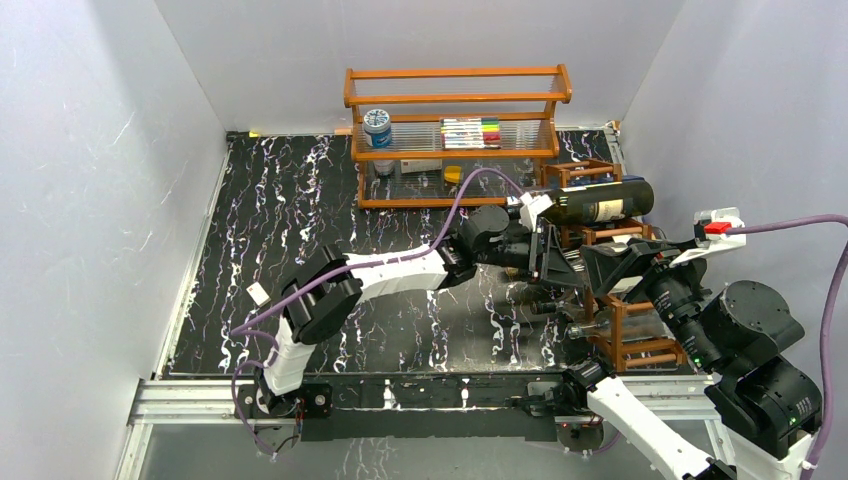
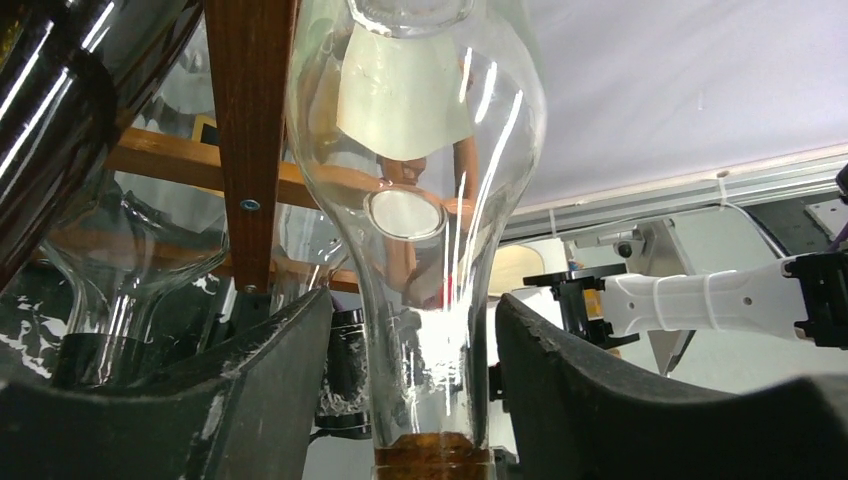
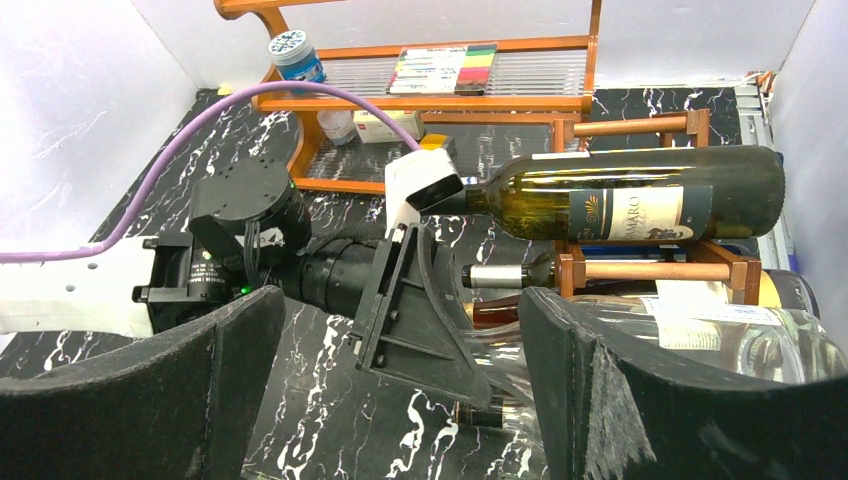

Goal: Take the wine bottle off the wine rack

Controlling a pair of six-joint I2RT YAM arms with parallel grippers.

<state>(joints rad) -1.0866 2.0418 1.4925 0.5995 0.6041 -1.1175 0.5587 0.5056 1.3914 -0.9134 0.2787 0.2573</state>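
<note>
left claw: left claw [image 2: 412, 330] partly open, its pads either side of the neck of the clear glass wine bottle [image 2: 420, 150]; gap shows on one side, not clamped.
clear bottle: neck points out at the claw, brownish cap between the pads, body on top of the reddish-brown wooden lattice wine rack [image 3: 650, 269].
right claw: right claw [image 3: 395, 320] spread wide, holding nothing, near the rack, facing the left claw.
dark bottle: dark green glass wine bottle with cream label [image 1: 600, 203] lies on its side on top of the rack, above the left claw.
counts: two claws; one rack; one dark green bottle on top; at least two clear bottles in cells, full total cannot tell.
table: black white-veined marble table [image 1: 300, 220] carries the rack.
</note>
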